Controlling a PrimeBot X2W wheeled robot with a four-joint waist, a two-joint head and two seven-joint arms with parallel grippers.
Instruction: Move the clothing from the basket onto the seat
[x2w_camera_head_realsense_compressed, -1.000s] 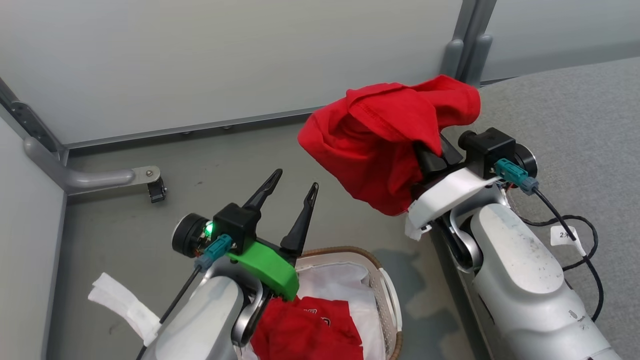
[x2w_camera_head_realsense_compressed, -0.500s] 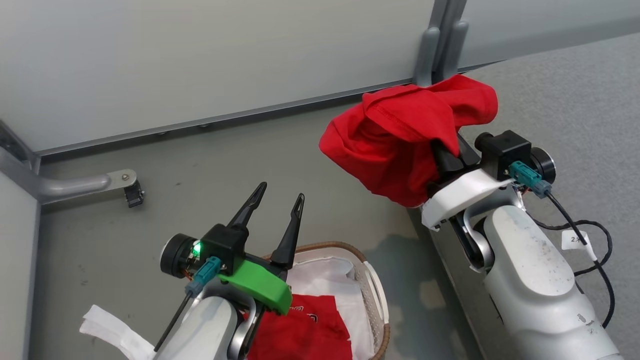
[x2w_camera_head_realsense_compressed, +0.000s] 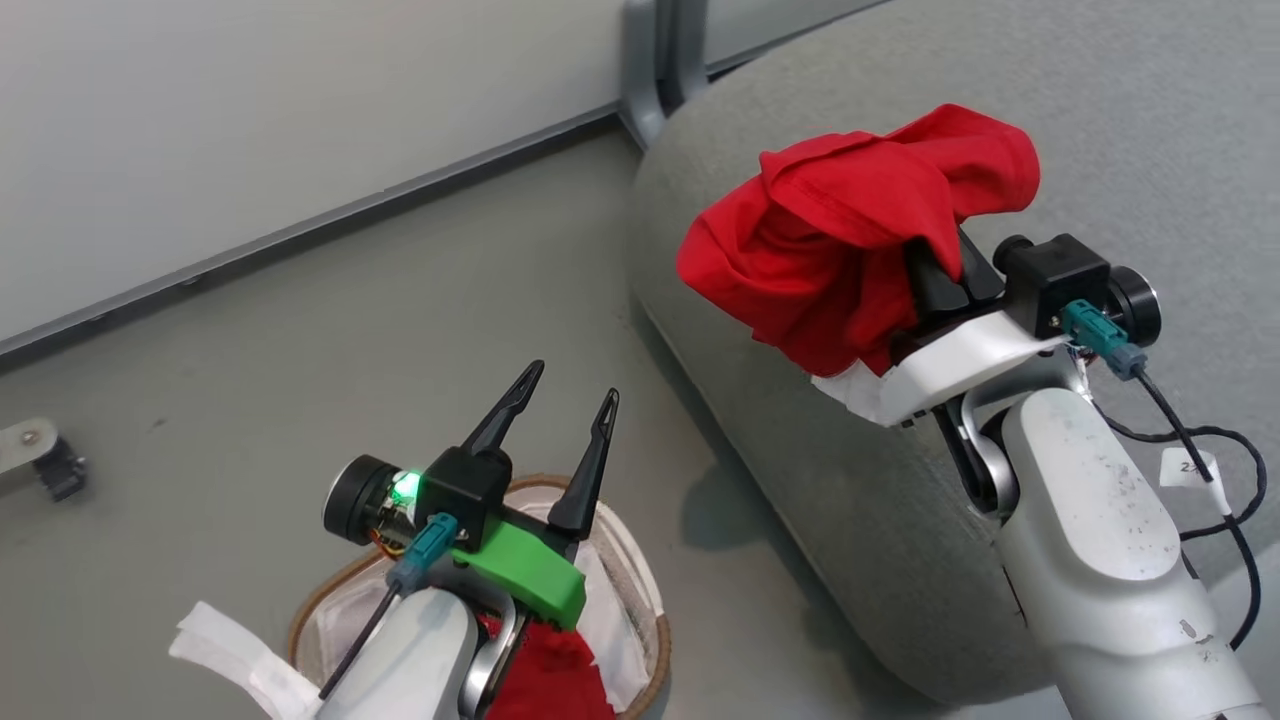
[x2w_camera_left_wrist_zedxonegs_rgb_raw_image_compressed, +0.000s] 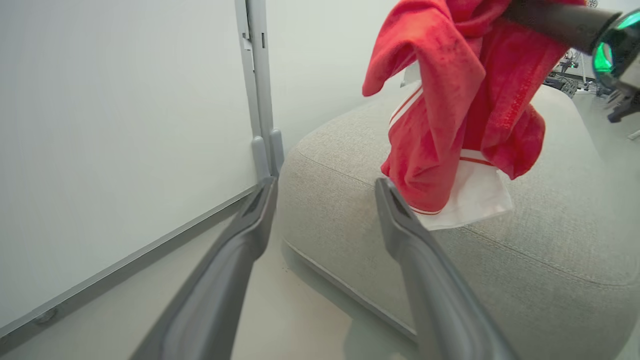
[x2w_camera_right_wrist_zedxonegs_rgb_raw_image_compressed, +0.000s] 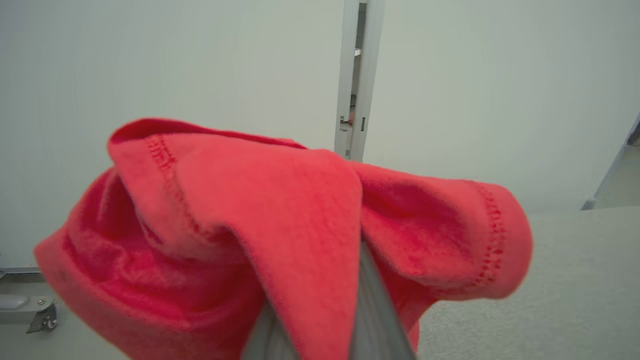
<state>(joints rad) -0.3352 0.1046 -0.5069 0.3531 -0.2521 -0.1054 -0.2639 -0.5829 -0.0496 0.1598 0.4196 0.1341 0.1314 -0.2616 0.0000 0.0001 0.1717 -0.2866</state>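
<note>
Pale wall panels (x2w_camera_head_realsense_compressed: 250, 130) meet at a metal post (x2w_camera_head_realsense_compressed: 655, 60), dull grey floor (x2w_camera_head_realsense_compressed: 300, 380) below, a caster foot (x2w_camera_head_realsense_compressed: 45, 462) at left.

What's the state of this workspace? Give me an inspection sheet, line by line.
Surface: grey floor; light grey seat at the right.
Job's things: one red garment held over the seat, not set down; second red garment in the basket on the floor.
Clutter: nothing seen.
Hands: left hand open, empty, above the basket; right hand shut on the held garment.
Cables: black cable looping off the right wrist; second cable along the left forearm.
Surroundings: pale wall panels, grey post, castor bracket.
</note>
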